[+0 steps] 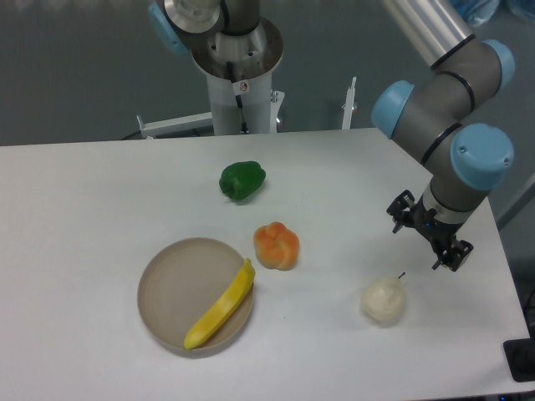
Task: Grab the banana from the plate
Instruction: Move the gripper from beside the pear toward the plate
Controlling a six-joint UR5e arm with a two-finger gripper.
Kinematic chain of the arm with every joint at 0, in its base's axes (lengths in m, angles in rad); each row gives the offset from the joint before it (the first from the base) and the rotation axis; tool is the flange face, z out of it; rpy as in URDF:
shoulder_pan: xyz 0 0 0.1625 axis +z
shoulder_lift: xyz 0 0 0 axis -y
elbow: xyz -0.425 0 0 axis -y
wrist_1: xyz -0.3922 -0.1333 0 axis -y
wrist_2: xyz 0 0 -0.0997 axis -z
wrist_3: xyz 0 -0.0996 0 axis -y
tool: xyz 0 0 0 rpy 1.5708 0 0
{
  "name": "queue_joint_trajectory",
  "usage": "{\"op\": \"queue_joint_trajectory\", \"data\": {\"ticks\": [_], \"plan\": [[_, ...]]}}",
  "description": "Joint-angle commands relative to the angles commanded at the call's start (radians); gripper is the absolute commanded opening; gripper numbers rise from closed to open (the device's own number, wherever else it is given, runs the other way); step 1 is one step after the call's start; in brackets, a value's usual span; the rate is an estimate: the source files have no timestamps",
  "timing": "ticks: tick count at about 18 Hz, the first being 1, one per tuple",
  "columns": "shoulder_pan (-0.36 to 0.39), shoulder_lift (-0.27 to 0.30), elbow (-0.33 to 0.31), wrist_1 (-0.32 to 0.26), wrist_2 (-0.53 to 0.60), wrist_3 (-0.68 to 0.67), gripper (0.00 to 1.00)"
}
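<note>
The long, curved, bright yellow plastic banana (221, 307) is lying diagonally on the round, shallow, beige-tan matte plate (167, 288), resting along the plate's right side, with its upper tip reaching the rim nearest the orange fruit and its lower tip sitting at the front rim. The plate is sitting on the white worktop (84, 209), front-left of centre. The round, lobed, orange pumpkin-like toy fruit (277, 246) is sitting just beside the plate's upper right edge, close to the banana's tip; touching or not, cannot tell. The glossy green toy bell pepper (242, 180) is sitting further back, well apart from the plate. The pale cream, round toy with a thin dark stem (384, 300) is sitting at front right. The grey UR5e arm with light-blue joint caps (451, 109) is reaching in from the upper right, and its black two-finger gripper (428, 234) is hanging over the worktop's right side, above and just right of the cream toy, well apart from the banana. The fingers are holding nothing; spread or pressed together, cannot tell at this angle. The arm's grey and white base column (238, 67) is standing behind the worktop's rear edge. No readable labels, brands or writing anywhere in the view.
</note>
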Motion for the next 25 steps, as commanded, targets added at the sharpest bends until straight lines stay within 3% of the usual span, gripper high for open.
{"op": "queue_joint_trajectory", "data": {"ticks": [8,16,23,25], "plan": [[-0.043,0.011,-0.005,-0.014,-0.008,-0.017,1.00],[-0.158,0.052,-0.104,-0.008,-0.064,-0.185,1.00],[-0.190,0.075,-0.127,0.009,-0.064,-0.267,1.00],[-0.216,0.074,-0.129,0.018,-0.061,-0.358,1.00]]}}
